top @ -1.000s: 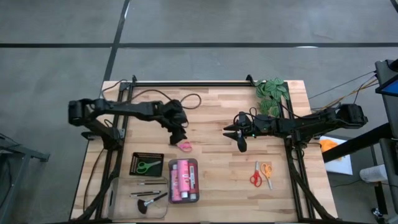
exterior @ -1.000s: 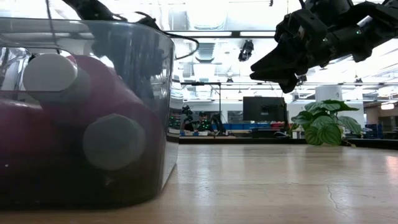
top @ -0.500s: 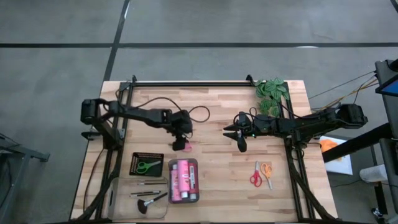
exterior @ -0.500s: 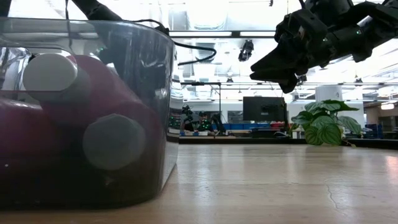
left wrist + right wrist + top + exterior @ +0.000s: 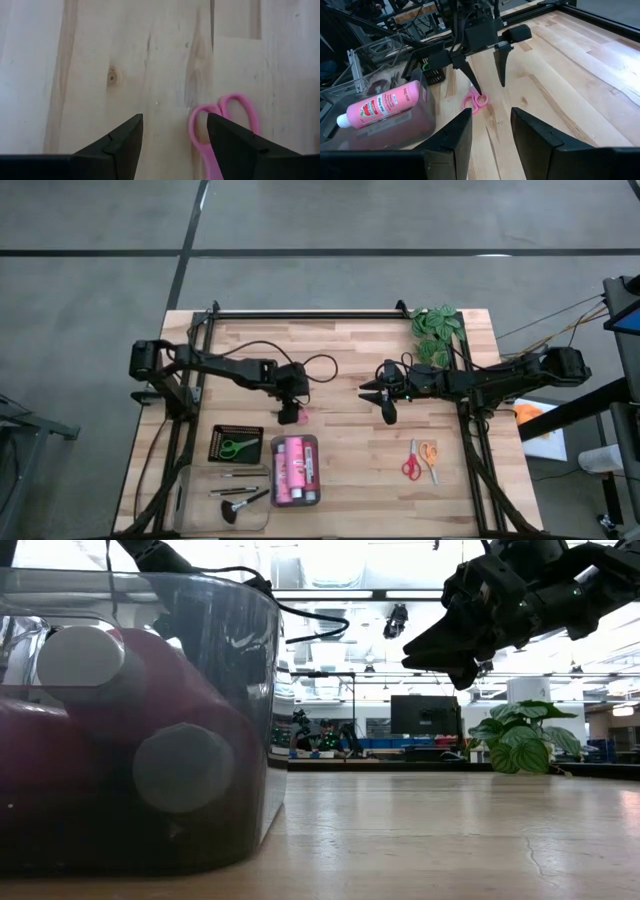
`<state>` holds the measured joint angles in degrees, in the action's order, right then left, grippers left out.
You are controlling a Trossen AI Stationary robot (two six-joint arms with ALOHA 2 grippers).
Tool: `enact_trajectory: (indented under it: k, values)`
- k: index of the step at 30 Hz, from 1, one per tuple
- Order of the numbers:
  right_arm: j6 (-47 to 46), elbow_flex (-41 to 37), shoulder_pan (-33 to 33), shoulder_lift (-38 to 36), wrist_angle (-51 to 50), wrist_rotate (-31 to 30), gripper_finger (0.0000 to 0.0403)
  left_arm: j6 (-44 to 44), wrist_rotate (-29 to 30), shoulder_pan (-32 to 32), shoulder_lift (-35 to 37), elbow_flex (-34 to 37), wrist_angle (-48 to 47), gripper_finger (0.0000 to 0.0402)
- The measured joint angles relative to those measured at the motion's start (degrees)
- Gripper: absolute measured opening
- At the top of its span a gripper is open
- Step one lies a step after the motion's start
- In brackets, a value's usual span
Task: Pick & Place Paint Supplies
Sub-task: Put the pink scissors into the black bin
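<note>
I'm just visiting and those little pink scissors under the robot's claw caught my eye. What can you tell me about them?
The pink scissors are small, with two plastic-looking loop handles side by side. They lie flat on the wooden table, just beyond the clear tray of paint bottles. The left gripper hangs over them with its jaws open, one finger coming down right at the handles. Nothing grips them yet; the blades are mostly hidden, so whether they are shut is unclear.
</note>
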<state>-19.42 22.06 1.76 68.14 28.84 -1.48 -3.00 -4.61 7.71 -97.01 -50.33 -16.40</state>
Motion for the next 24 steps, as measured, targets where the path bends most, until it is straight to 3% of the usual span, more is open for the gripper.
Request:
enact_trajectory:
  k: [19,24]
  values:
    - [0.0,0.0,-0.02,0.0,0.0,-0.01,0.0133,3.01,0.03,-0.64,-4.18,-0.07,0.57,0.0221]
    - [-0.02,0.0,0.0,0.0,0.0,-0.02,0.0133,2.99,0.45,-0.62,-4.31,-0.02,0.55,0.0188]
